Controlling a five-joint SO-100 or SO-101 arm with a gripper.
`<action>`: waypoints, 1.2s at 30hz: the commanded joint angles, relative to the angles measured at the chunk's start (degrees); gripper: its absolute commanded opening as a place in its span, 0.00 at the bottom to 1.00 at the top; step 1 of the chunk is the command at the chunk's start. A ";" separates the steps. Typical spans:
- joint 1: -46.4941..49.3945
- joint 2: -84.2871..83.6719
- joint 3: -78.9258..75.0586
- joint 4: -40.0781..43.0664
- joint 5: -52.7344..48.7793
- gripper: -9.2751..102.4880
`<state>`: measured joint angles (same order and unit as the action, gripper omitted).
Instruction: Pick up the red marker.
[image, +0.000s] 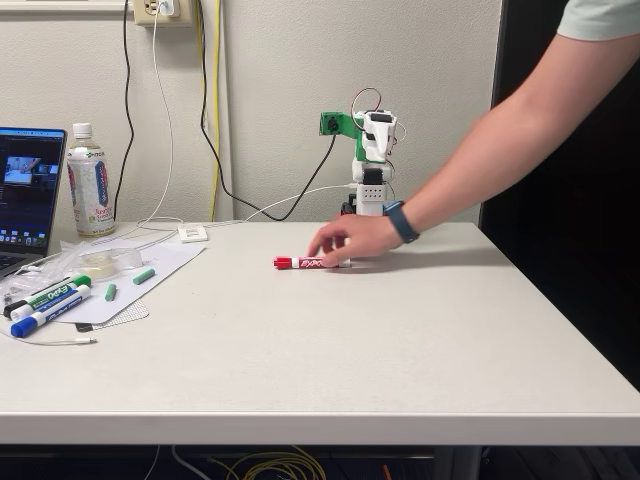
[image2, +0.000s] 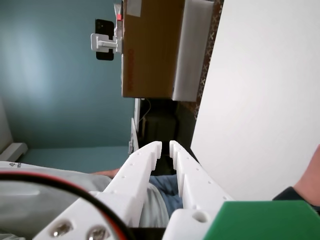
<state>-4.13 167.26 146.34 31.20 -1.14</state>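
Red marker (image: 311, 263) lies flat on the white table (image: 400, 340), at about 11 o'clock from table centre in the fixed view, long axis running 9-to-3, red cap end pointing to 9. A person's hand (image: 352, 240) rests on its 3 o'clock end, fingertips touching the barrel; blue watch (image: 401, 221) on the wrist, arm coming in from 2 o'clock. Looks like the marker is being placed or adjusted, so the pick has not begun.

Robot arm (image: 370, 165) stands folded upright at the back table edge, at roughly 1 o'clock from the marker and near it, with the person's hand between the two. Gripper (image2: 165, 146) in the wrist view: white fingers nearly together, thin gap between the tips, holding nothing, aimed off the table toward a cardboard box (image2: 150, 47) and blue wall.

Key relation: marker sits in front of the base toward 7 o'clock, so the arm likely needs to unfold forward and down, part its fingers, and close across the barrel, perpendicular to the 9-3 axis.

Green-capped marker (image: 58, 291) and blue-capped marker (image: 45, 312) lie at far 9 o'clock, well apart from the red marker.
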 joint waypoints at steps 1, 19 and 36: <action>1.76 1.32 -0.88 -0.53 3.16 0.10; 12.66 -10.46 -17.75 3.96 12.22 0.10; 14.24 -15.82 -26.46 8.09 8.88 0.10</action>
<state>9.93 151.35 123.05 39.55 9.23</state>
